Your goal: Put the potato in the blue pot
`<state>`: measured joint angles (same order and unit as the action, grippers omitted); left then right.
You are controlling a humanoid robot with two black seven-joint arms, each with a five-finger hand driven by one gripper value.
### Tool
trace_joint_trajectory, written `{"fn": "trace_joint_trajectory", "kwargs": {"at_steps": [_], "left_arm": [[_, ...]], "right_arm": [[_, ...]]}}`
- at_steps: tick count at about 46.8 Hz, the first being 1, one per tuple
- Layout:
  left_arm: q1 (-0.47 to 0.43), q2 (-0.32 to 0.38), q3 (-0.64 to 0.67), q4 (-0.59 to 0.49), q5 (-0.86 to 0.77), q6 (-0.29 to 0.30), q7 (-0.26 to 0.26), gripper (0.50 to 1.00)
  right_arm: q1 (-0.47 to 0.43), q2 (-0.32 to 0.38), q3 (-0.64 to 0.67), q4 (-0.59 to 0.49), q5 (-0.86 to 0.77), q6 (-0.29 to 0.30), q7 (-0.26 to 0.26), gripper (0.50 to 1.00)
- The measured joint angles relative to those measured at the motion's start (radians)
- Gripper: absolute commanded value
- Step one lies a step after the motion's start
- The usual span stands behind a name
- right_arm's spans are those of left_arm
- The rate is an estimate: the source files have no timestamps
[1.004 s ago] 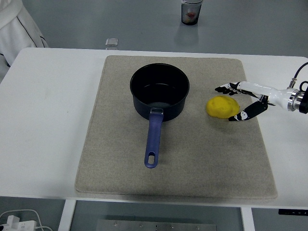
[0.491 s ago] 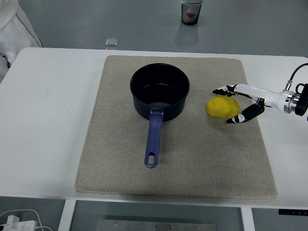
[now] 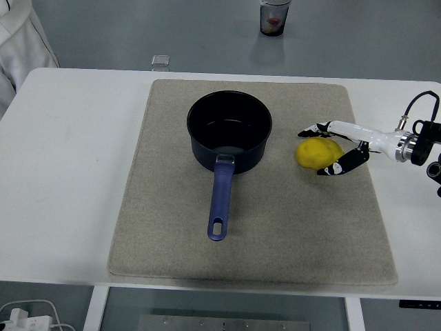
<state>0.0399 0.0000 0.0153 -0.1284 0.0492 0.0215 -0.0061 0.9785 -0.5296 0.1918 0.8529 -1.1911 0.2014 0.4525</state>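
A yellow potato (image 3: 317, 152) lies on the beige mat (image 3: 179, 227), right of the blue pot (image 3: 229, 131). The pot stands upright and empty at the mat's centre, its blue handle (image 3: 220, 200) pointing toward the near edge. My right hand (image 3: 322, 149) reaches in from the right edge with its fingers spread around the potato's right side: the upper fingers (image 3: 311, 129) lie along its far side, the thumb tip (image 3: 331, 169) at its near right. The hand is not closed on the potato. The left arm is out of view.
A clear cup (image 3: 275, 16) with something red inside stands beyond the table's far edge. A small clear block (image 3: 160, 61) sits at the far edge left of centre. A person's white sleeve (image 3: 17, 41) shows at top left. Cables (image 3: 27, 314) lie below the table at bottom left.
My right hand has moved left and a little down, so its fingers now bracket the potato more closely. The potato and pot have not moved.
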Motion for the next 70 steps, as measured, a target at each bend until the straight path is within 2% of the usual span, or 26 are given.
{"fn": "trace_joint_trajectory", "kwargs": {"at_steps": [10, 17, 27, 45, 54, 63, 70], "left_arm": [[0.0, 0.0, 0.0, 0.0, 0.0, 0.0, 0.0, 0.996], [0.0, 0.0, 0.0, 0.0, 0.0, 0.0, 0.0, 0.996], [0.0, 0.0, 0.0, 0.001, 0.0, 0.0, 0.0, 0.996], [0.0, 0.0, 0.0, 0.001, 0.0, 0.0, 0.0, 0.996], [0.0, 0.0, 0.0, 0.0, 0.0, 0.0, 0.0, 0.996], [0.0, 0.0, 0.0, 0.001, 0.0, 0.0, 0.0, 0.996], [0.0, 0.0, 0.0, 0.001, 0.0, 0.0, 0.0, 0.996]], "right_arm": [[0.0, 0.0, 0.001, -0.002, -0.017, -0.019, 0.009, 0.611], [0.0, 0.0, 0.016, -0.002, -0.017, -0.019, 0.012, 0.552], [0.002, -0.006, 0.023, -0.001, -0.009, -0.018, 0.012, 0.5], [0.026, -0.01, 0.084, -0.001, 0.006, -0.015, 0.01, 0.5], [0.077, 0.0, 0.084, -0.002, 0.012, -0.014, 0.001, 0.5], [0.13, 0.037, 0.085, -0.002, 0.012, -0.009, -0.003, 0.5], [0.156, 0.099, 0.087, -0.002, 0.012, -0.014, -0.003, 0.5]]}}
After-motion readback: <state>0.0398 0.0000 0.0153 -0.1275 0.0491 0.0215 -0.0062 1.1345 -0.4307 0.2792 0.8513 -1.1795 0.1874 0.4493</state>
